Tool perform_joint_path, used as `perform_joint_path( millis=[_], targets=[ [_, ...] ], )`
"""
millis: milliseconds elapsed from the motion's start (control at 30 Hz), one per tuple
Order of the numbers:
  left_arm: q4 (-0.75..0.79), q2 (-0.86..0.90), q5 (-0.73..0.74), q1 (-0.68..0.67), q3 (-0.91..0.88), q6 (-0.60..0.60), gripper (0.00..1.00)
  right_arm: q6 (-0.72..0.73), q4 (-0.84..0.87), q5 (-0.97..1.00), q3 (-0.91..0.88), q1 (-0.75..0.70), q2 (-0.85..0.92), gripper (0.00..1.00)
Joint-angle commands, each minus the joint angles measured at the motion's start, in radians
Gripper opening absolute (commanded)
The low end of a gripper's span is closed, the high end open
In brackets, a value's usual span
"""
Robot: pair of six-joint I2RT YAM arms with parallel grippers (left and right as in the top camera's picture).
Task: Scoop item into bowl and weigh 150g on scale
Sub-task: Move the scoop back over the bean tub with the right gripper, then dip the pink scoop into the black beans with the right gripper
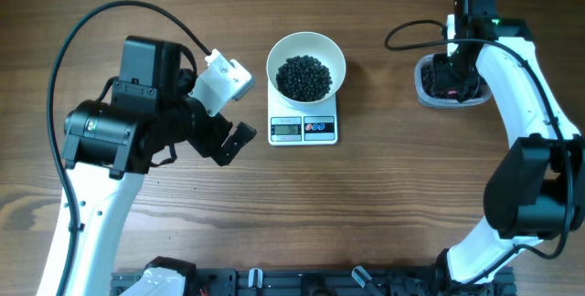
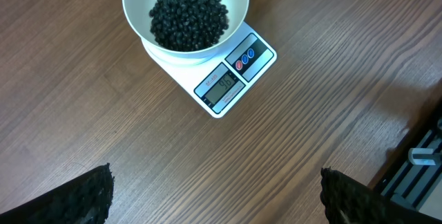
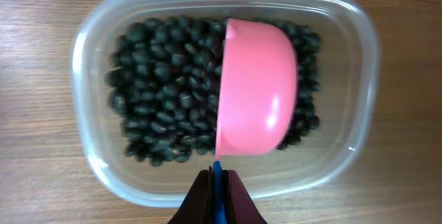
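Observation:
The white bowl (image 1: 306, 40) stands on the white scale (image 1: 303, 129) and holds a pile of the item, small black beans (image 1: 304, 77). The left wrist view shows the same bowl (image 2: 135, 10), beans (image 2: 188, 18) and lit scale display (image 2: 224, 84). My left gripper (image 1: 227, 145) hangs open over bare wood just left of the scale, nothing between its fingers (image 2: 93, 193). My right gripper (image 3: 217, 182) is shut on the blue handle of a pink scoop (image 3: 257, 86). The scoop lies rounded back up over more beans (image 3: 162, 92) in a clear tub (image 3: 90, 148).
The clear tub (image 1: 425, 90) sits at the far right of the wooden table, well apart from the scale. A black cable (image 1: 411, 29) loops beside it. A dark rail (image 1: 302, 282) runs along the table's front edge.

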Motion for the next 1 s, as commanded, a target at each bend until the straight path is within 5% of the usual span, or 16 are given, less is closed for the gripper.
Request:
perform_joint_path(
  millis=[0,367,967],
  targets=[
    [0.001,0.003,0.002,0.006,0.016,0.015,1.0,-0.045,-0.002,-0.174,-0.004,0.002,0.019,0.04],
    [0.001,0.003,0.002,0.006,0.016,0.015,1.0,-0.005,-0.02,-0.595,-0.005,-0.229,0.021,0.04],
    [0.001,0.003,0.002,0.006,0.016,0.016,1.0,0.087,-0.051,-0.998,-0.033,-0.497,0.02,0.04]
  ],
)
